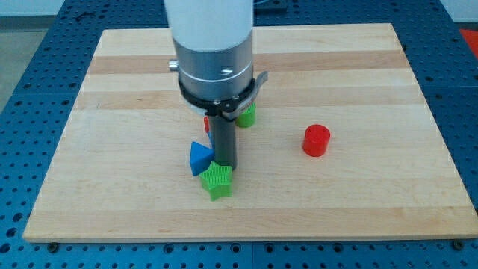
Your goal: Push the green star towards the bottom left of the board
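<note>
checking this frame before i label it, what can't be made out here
- Red block: only a sliver shows at the rod's left edge in the camera view; shape cannot be told.
- Green block: partly hidden behind the arm's collar and rod; shape unclear.
- My tip: at the green star's top edge, right of the blue triangle; actual contact cannot be told.
- Arm above the collar: cut off by the view's top.

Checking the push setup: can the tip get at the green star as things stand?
Probably yes: my tip already sits at the green star, on its upper side. The blue block lies just to the tip's left, not between them.
</note>
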